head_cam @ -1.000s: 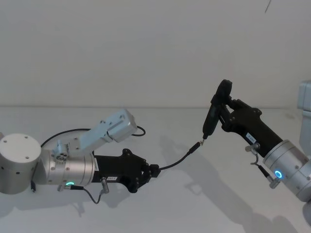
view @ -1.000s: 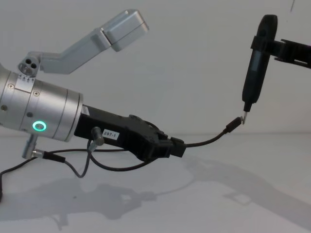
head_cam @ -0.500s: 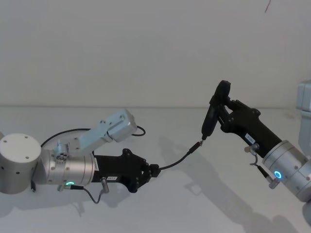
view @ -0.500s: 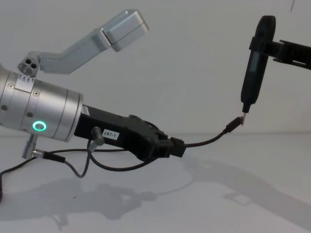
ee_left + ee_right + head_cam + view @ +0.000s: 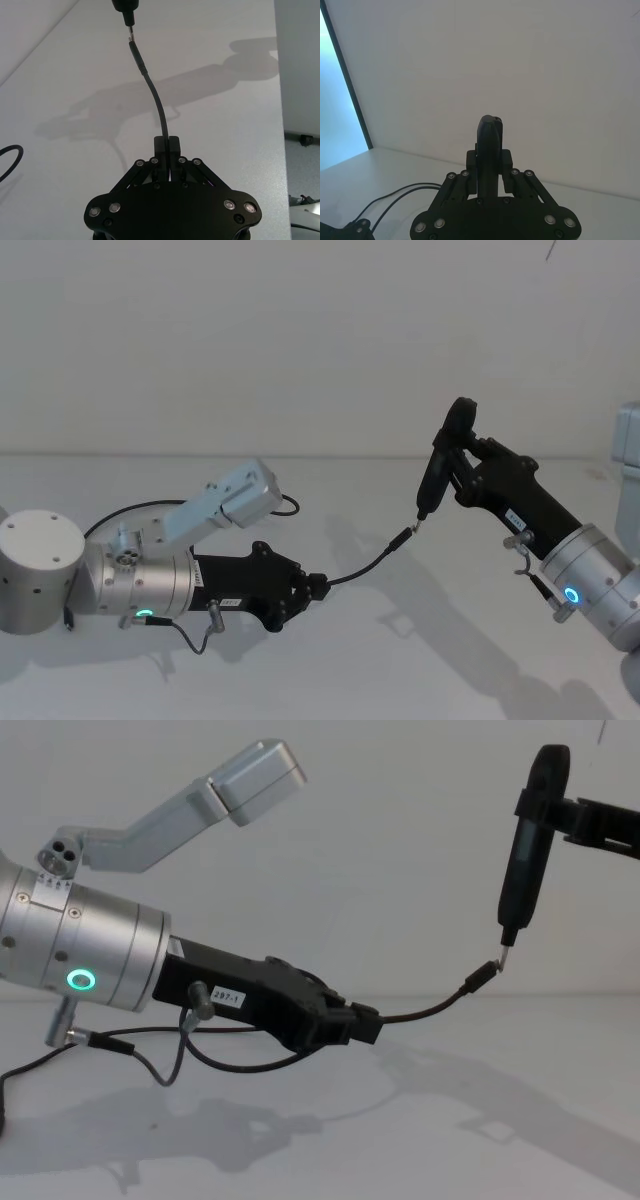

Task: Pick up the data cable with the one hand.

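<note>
Chest view: left claw (image 5: 366, 1022) clamps data cable (image 5: 430, 1007) above table (image 5: 400, 1140)

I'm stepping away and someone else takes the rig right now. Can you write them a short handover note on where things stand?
Left gripper: shut on the data cable, holding it clear of the table.
Right gripper: shut on a slim black upright tool, whose metal tip sits at the cable's plug.
Cable: arcs from the left fingers up to the plug; its free end points at the tool tip.
Done: the cable is picked up with one hand.
Left: whether plug and tip actually touch cannot be told; check before moving either arm.
</note>
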